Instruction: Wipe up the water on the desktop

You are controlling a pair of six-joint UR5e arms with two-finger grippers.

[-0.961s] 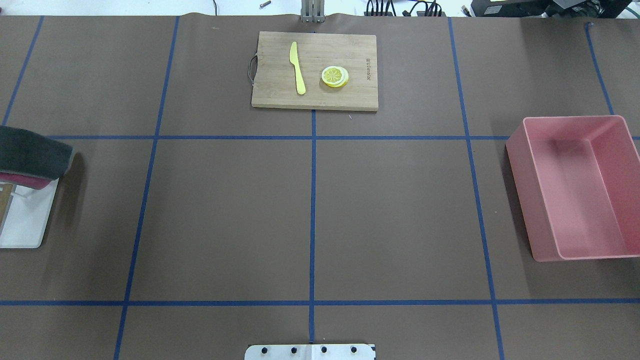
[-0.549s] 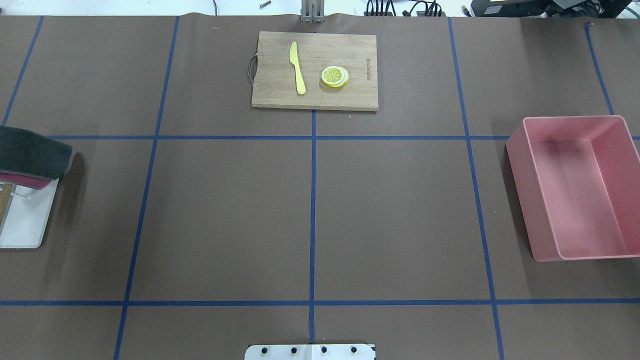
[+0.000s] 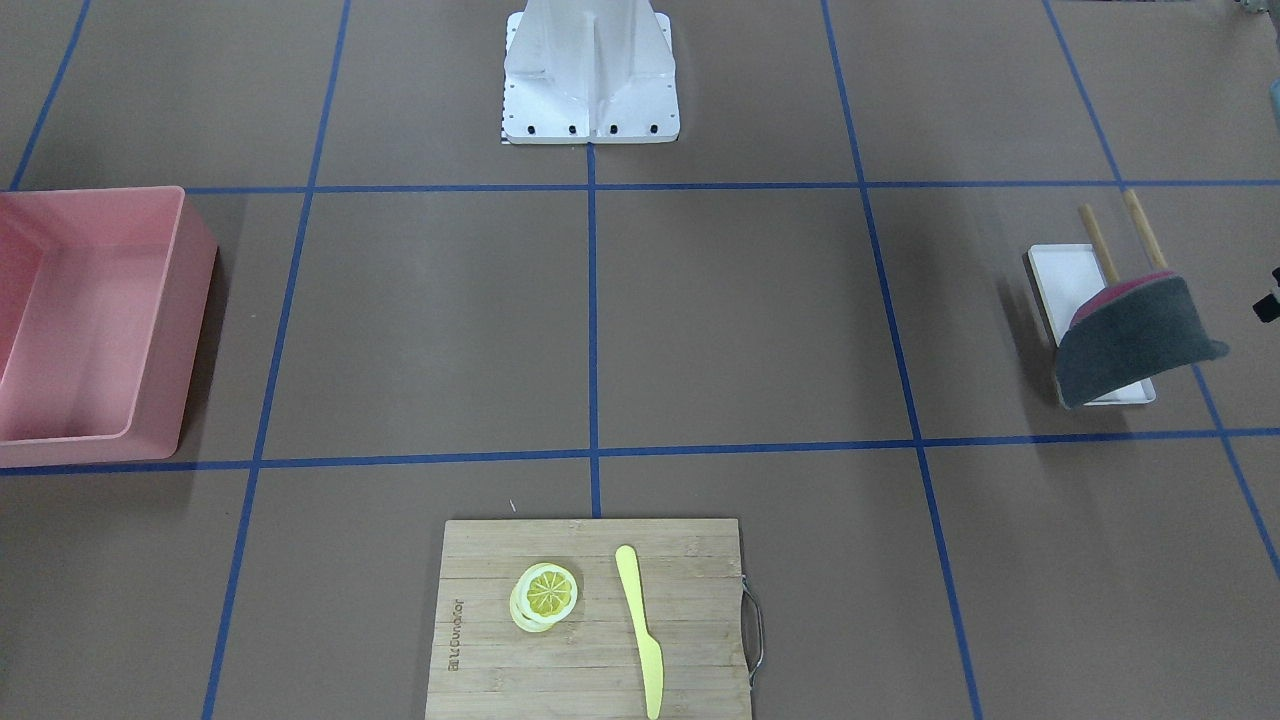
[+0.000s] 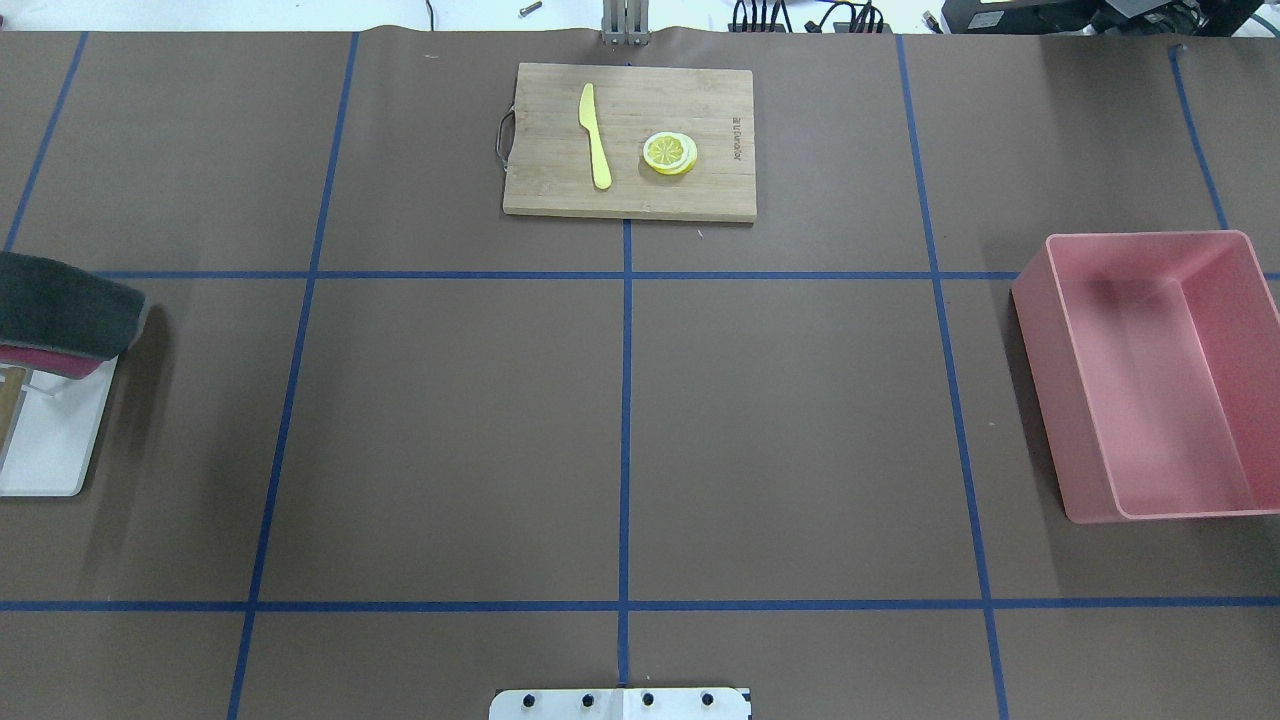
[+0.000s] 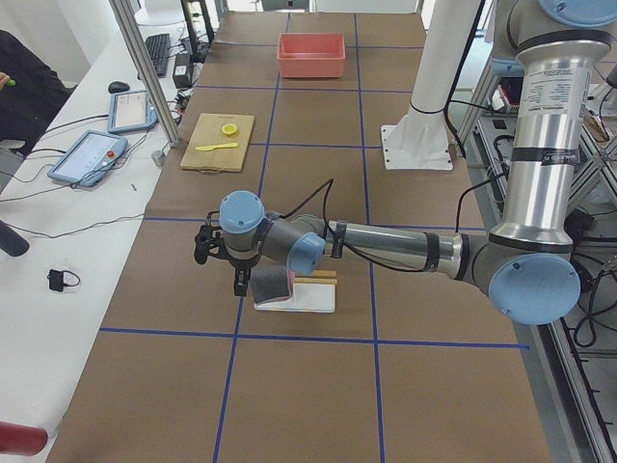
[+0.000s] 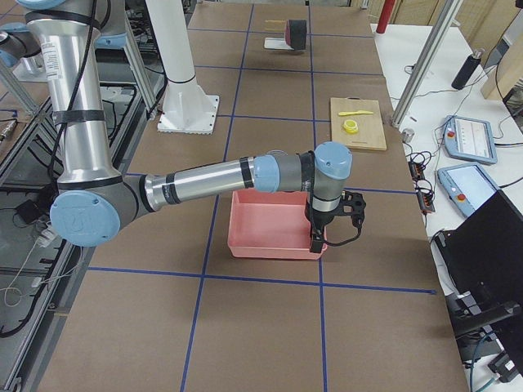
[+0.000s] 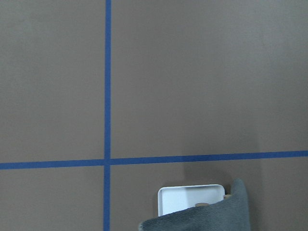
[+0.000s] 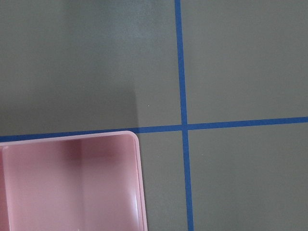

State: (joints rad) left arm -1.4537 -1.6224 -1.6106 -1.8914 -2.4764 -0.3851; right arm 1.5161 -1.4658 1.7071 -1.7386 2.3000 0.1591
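The desktop (image 4: 450,430) is a matte brown sheet crossed by blue tape lines; no water shows on it in any view. A grey cloth (image 3: 1135,345) with a red underside sits tilted over a white tray (image 3: 1065,275) and two wooden rods (image 3: 1098,240), at the overhead view's left edge (image 4: 60,310). My left gripper (image 5: 239,282) hangs right beside this cloth. The gripper is open. The left wrist view catches only the cloth's edge (image 7: 202,219). My right gripper (image 6: 315,242) hovers at the pink bin's corner, open.
A pink bin (image 4: 1060,400) stands on the right side. A bamboo cutting board (image 4: 560,190) at the far middle carries a yellow knife (image 4: 595,135) and lemon slices (image 4: 669,153). The robot's white base (image 3: 590,70) stands at the near edge.
At the overhead view's left edge, the wooden rod below the cloth shows as long as before. The cloth has barely shifted. Nothing else moved.
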